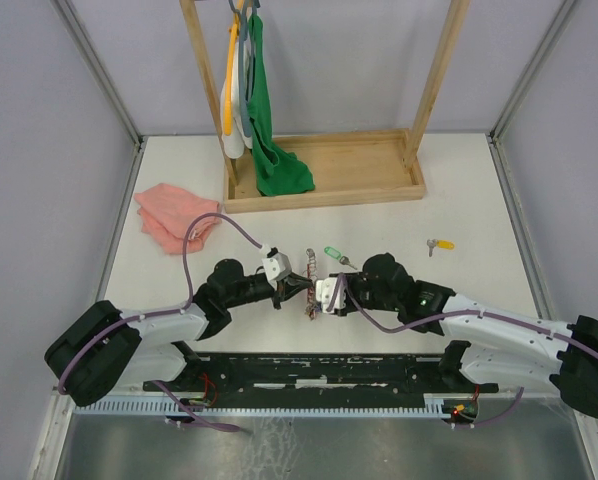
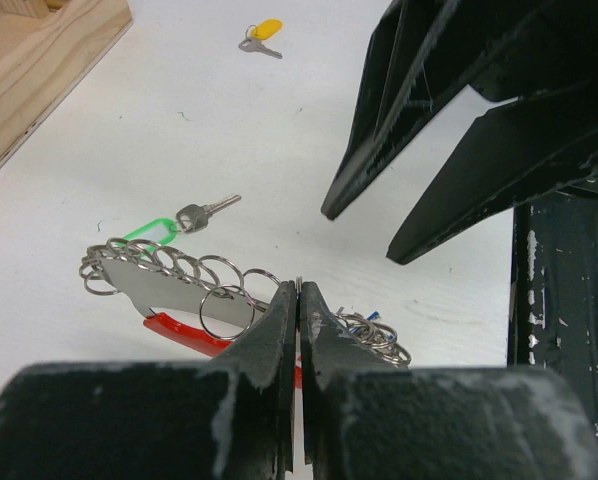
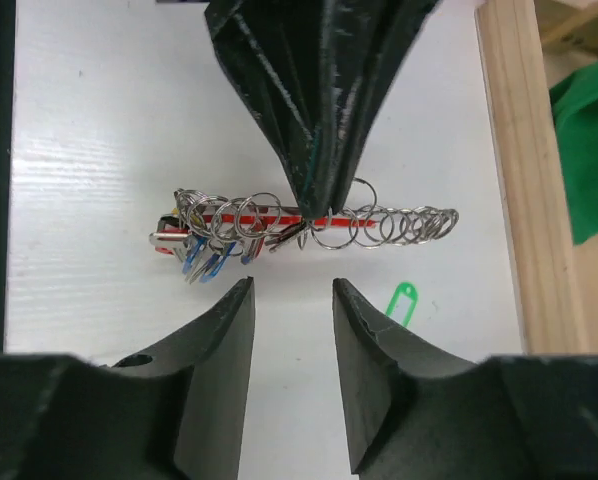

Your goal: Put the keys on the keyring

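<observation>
Right wrist view showed the keyring [image 3: 389,226] edge-on between both arms, pinched in the closed left gripper [image 2: 298,290]. The right gripper [image 3: 292,295] faced it, jaws part-open and empty. A green-tagged key [image 2: 194,216] lay just beside the ring; a yellow-tagged key [image 1: 440,244] lay well apart. Step judged: fetching the next key. The next move calls for a firm pinch on the green-tagged key.

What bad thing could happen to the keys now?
1. The left gripper pinches the keyring by just one thin spot, so the ring could twist or slip out.
2. The right gripper is open, holding nothing, close by the ring; moving in, it might knock the green key, and I cannot tell if that key is hooked on.
3. The yellow key lies far off alone and could get left out.
</observation>
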